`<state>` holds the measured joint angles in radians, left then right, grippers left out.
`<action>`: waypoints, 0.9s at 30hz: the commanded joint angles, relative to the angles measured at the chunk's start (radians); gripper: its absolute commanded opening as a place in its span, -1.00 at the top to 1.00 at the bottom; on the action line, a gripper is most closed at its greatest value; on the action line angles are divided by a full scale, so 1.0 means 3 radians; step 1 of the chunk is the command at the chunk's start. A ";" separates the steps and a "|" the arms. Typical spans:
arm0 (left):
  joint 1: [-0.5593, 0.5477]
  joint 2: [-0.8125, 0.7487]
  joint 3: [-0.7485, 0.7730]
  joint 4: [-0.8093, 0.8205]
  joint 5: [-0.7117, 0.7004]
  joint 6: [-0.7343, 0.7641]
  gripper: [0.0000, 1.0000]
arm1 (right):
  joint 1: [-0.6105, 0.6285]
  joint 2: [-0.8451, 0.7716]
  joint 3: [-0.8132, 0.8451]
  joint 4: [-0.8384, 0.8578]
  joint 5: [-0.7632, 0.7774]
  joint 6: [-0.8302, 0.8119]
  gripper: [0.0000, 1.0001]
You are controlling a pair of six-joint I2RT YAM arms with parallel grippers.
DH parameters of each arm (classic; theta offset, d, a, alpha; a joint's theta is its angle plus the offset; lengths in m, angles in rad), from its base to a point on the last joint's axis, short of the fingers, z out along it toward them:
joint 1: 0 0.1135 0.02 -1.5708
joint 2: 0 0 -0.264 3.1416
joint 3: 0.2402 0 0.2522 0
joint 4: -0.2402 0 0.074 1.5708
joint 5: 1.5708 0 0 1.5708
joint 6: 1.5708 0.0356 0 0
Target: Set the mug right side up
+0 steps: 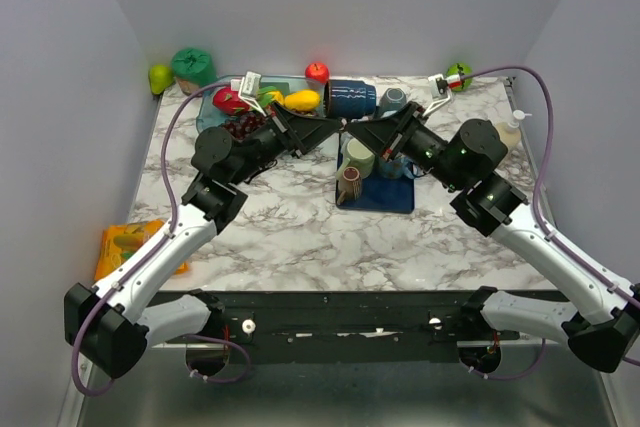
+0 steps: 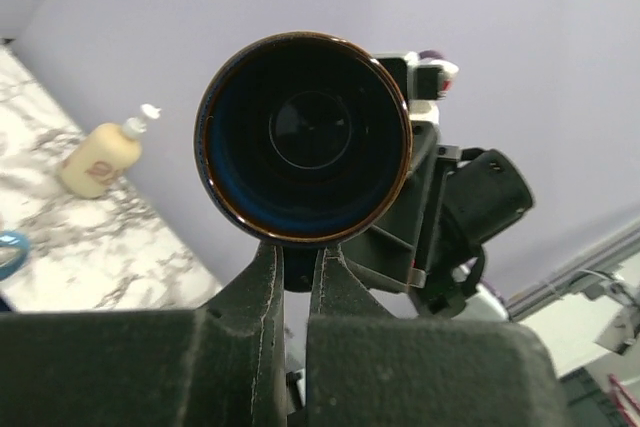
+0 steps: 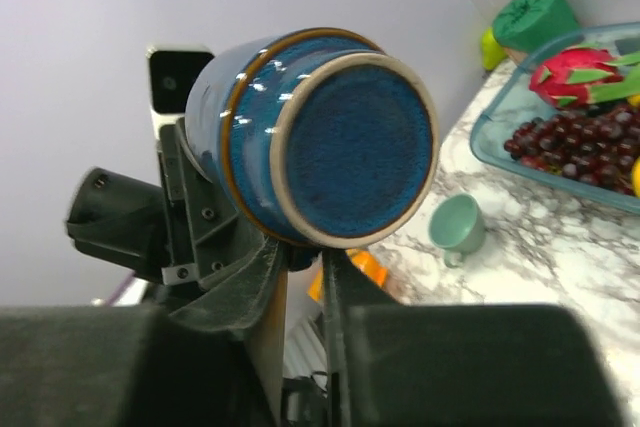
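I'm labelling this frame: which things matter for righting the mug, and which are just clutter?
In the job: blue mug, left fingers, right fingers.
Lying about: green mug, striped cup, fruit tray, lotion bottle, orange packet.

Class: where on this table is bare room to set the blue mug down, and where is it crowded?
The blue mug fits on marble between the blue mat and the arm bases, or between the orange packet and that mat. Crowded: the mat's cups and the back edge around the fruit tray.
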<state>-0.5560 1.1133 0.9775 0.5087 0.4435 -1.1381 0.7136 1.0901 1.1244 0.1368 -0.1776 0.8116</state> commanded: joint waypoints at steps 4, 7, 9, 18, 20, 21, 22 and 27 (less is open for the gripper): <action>0.0048 -0.0249 0.0040 -0.0682 -0.0685 0.0541 1.00 | 0.0040 -0.0182 -0.0092 -0.0445 0.0422 -0.0067 0.04; 0.0048 -0.0316 0.0055 -0.1096 -0.0900 0.0761 1.00 | 0.0040 -0.0228 -0.0112 -0.0691 0.0576 -0.0031 -0.04; 0.0048 -0.0331 0.0136 -0.1561 -0.1094 0.1005 1.00 | 0.0040 -0.0259 -0.0123 -0.0859 0.0765 -0.0021 -0.07; 0.0048 -0.0209 0.0259 -0.3279 -0.2735 0.1840 1.00 | 0.0040 -0.0131 -0.0015 -0.1688 0.1226 -0.0108 -0.45; 0.0048 -0.0122 0.0214 -0.3383 -0.2980 0.1993 1.00 | 0.0040 -0.0080 -0.0041 -0.1770 0.1272 -0.0179 -0.60; 0.0048 -0.0091 0.0193 -0.3444 -0.3027 0.2014 1.00 | 0.0040 -0.0060 -0.0051 -0.1795 0.1287 -0.0205 -0.65; 0.0053 -0.0030 0.0173 -0.3460 -0.3083 0.2045 1.00 | 0.0040 -0.0044 -0.0056 -0.1821 0.1323 -0.0235 -0.77; 0.0064 0.0205 0.0070 -0.3521 -0.3298 0.2122 1.00 | 0.0040 0.0099 -0.0041 -0.1908 0.1333 -0.0333 -1.00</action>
<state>-0.5423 1.1343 1.0130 -0.5255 -0.3969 -0.5621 0.7200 1.0943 1.1023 -0.3748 0.1768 0.7540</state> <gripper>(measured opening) 0.085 0.995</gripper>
